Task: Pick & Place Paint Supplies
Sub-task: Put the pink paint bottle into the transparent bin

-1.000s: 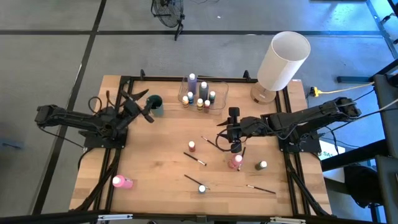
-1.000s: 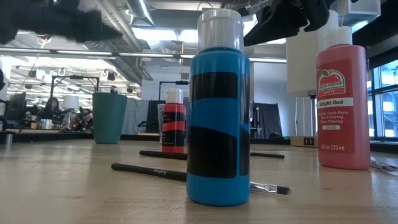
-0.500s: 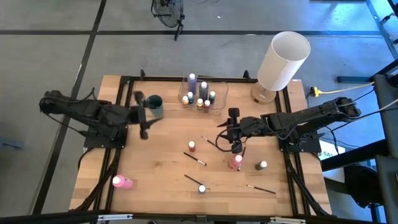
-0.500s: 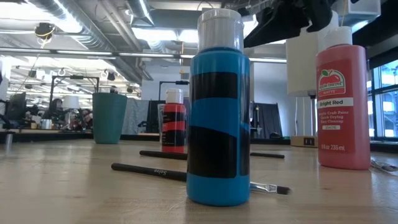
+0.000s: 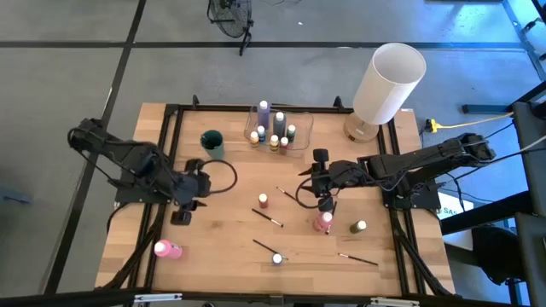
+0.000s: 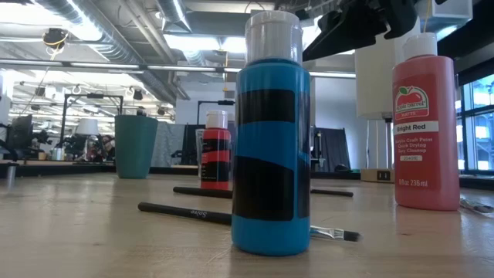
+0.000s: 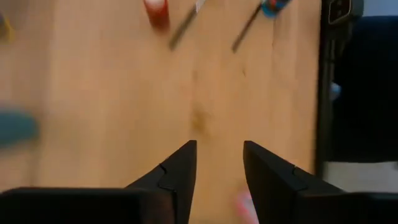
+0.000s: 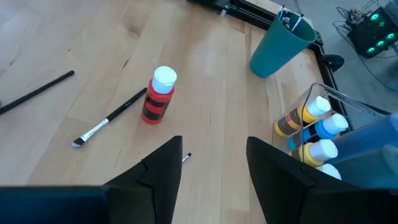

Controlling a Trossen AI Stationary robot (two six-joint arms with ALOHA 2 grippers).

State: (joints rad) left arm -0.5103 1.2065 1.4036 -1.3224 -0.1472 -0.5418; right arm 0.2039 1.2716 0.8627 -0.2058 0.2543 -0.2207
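Left pincer [image 5: 182, 211] swung from teal cup [image 5: 212, 142] to bare bench [image 5: 222, 222], fingers apart, empty; right pincer [image 5: 323, 201], apart, hovers over table beyond pink bottle [image 5: 323, 223], likely next pick.

A wooden table [image 5: 230, 230] carries a teal cup [image 5: 212, 142] and a clear container [image 5: 300, 130] at its far side. Nearer lie a red bottle [image 5: 264, 200], a blue bottle [image 5: 277, 258], several paintbrushes [image 5: 267, 217] and a pink bottle [image 5: 167, 249] on its side at the near left.
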